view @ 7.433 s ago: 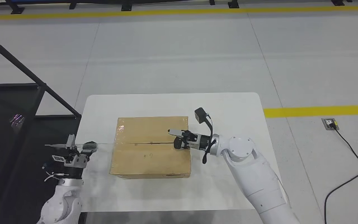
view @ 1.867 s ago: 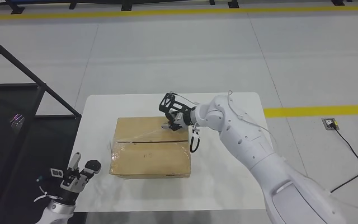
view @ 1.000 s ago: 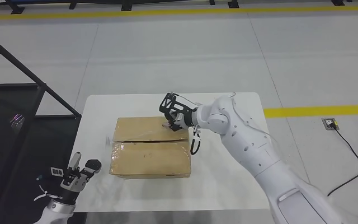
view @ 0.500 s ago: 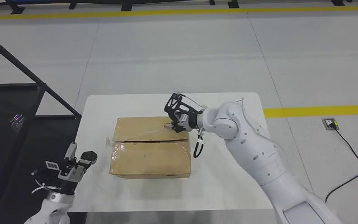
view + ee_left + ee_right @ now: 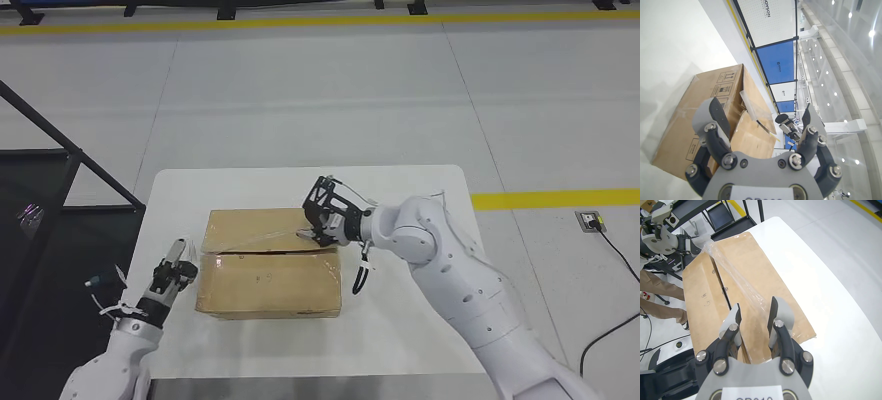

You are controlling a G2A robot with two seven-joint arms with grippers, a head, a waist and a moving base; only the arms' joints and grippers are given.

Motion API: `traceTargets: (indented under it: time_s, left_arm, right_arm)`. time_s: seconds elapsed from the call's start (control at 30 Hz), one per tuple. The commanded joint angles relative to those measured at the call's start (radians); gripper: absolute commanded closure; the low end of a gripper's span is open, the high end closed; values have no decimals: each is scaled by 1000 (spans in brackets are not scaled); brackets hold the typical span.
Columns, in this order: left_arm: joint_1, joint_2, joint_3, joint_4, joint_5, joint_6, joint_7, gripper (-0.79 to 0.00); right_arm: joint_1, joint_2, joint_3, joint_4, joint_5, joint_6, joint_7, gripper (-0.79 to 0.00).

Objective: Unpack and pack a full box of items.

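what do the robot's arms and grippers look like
The left arm and right arm are glossy white shells. The left gripper and right gripper each have two grey metal fingers with black pads, black links, silver screws and a grey base with a white label. A black cable loops at the right wrist.

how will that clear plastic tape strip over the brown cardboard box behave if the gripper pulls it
The clear plastic tape strip looks thin and crinkled, so probably floppy and light. It bunches into a narrow band over the brown cardboard box, so it may cling to itself. It runs through the partly closed right gripper, so it could slip free.
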Motion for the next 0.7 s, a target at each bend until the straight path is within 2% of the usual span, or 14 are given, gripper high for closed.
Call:
traceTargets:
  time_s: [0.0,0.13,0.17,0.23,0.53,0.67]
  left_arm:
    - [-12,-1,15,0,18,23,-1,-637]
    - [-31,-2,32,5,43,50,15,-422]
    - [-35,-3,36,5,50,57,23,-397]
    - [-39,-4,44,4,60,69,30,-391]
    - [-45,-4,51,11,91,106,18,-246]
    - [-47,-5,51,12,98,117,18,-206]
  right_arm:
    - [-13,5,8,-18,0,-5,-2,-348]
    - [-28,12,16,-42,-3,-5,2,-345]
    - [-31,13,17,-46,-2,-6,3,-345]
    - [-36,15,18,-52,-2,-4,5,-345]
    - [-39,20,14,-57,5,-5,4,-339]
    - [-39,21,8,-59,5,-3,4,-342]
